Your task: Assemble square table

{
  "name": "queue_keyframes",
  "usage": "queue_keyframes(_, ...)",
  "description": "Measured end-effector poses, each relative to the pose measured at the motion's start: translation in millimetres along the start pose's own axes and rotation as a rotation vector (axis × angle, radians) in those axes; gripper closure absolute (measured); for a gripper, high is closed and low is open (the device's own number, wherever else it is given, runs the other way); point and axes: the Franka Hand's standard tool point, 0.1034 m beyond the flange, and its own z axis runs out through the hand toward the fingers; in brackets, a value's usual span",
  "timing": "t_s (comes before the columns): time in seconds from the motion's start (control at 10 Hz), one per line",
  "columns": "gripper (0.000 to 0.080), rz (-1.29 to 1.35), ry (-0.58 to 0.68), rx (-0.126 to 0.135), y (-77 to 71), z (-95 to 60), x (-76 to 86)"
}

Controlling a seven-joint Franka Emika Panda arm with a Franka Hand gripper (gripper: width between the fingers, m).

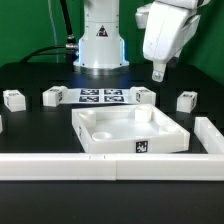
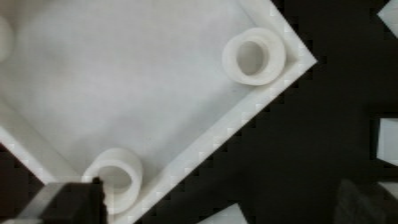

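Table top [image 1: 130, 130]: I see a white square tray with raised rim, round corner sockets [image 2: 258, 55], black-and-white tag on its camera-side wall | flat on the bench [image 1: 30, 122], just camera-side of the marker board [image 1: 100, 96] | short white legs [image 1: 54, 96] flank that board | fingers [image 1: 157, 72] released, holding nothing, above the tray's exterior-view far right corner

It was a robotics lab. A white robot arm [image 1: 100, 35] stood on a black bench [image 1: 35, 125], the marker board [image 1: 101, 96] at its foot. A green backdrop [image 1: 25, 20] hung behind.
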Motion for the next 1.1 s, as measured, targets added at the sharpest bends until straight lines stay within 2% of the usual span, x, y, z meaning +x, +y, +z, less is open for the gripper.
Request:
queue_keyframes(0.7,0.0149,-0.026,0.001,-0.001,0.2,0.0,-1.0)
queue_keyframes(0.8,0.0149,-0.113,0.013,-0.012,-3.6,0.3,-10.8)
queue_keyframes(0.9,0.0149,-0.248,0.013,-0.007,-10.1,4.5,-25.6)
queue_keyframes(1.0,0.0149,-0.361,0.011,0.011,-12.7,12.7,-41.0)
queue_keyframes(1.1,0.0149,-0.411,0.008,0.025,-12.0,18.1,-49.7)
